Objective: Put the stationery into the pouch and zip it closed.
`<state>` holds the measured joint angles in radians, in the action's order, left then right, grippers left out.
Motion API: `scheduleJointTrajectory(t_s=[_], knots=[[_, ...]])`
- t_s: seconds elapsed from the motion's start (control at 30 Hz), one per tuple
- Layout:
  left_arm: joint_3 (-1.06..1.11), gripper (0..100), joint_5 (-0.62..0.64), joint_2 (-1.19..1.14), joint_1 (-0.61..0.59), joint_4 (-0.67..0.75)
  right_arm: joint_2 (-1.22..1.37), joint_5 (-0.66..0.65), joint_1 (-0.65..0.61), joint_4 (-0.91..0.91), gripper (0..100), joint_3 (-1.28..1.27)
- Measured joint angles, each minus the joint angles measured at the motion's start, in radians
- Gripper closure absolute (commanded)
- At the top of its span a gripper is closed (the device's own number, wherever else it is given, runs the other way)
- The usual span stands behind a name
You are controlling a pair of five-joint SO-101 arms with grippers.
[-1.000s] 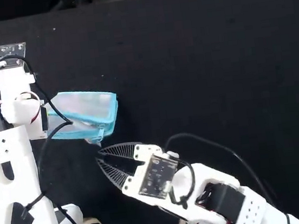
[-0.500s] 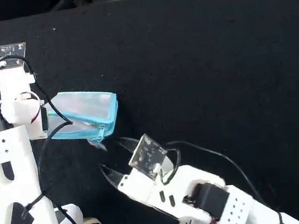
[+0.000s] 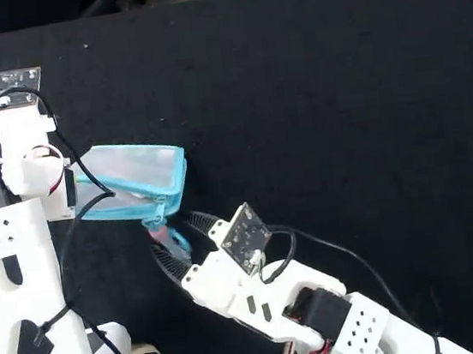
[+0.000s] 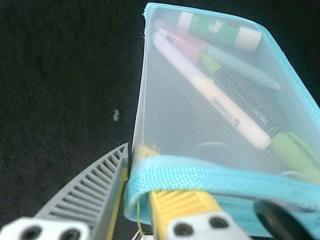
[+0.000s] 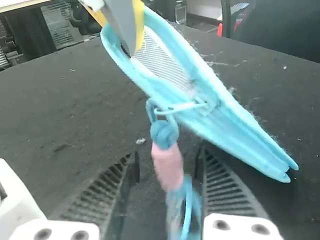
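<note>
A see-through mesh pouch (image 3: 137,176) with light blue trim hangs tilted above the black table, held at its left end by my left gripper (image 3: 82,198). In the left wrist view that gripper (image 4: 142,187) is shut on the pouch's (image 4: 210,115) blue edge; several pens (image 4: 220,107) and a green marker (image 4: 295,156) lie inside. A pink and blue tassel (image 5: 169,172) hangs from the zipper pull (image 5: 180,106). My right gripper (image 5: 167,159) is open just below the pouch (image 5: 200,95), one finger on each side of the tassel (image 3: 166,235).
The black table (image 3: 341,112) stretches free to the right and back. The left arm's white base (image 3: 16,282) stands at the left edge. Furniture and room clutter (image 5: 40,25) show behind the table in the right wrist view.
My right gripper has turned and come down toward the pouch's lower corner, so the tassel now hangs between its fingers. The left arm and the pouch have kept still.
</note>
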<state>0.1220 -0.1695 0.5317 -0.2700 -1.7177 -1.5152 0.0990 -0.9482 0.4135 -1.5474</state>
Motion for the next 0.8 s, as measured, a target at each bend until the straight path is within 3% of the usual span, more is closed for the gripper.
scheduleJointTrajectory(t_s=[0.8], knots=[[0.000, 97, 0.000, 0.000, 0.000, 0.002, 0.044, 0.002, -0.002, -0.118, 82.5, 0.054]])
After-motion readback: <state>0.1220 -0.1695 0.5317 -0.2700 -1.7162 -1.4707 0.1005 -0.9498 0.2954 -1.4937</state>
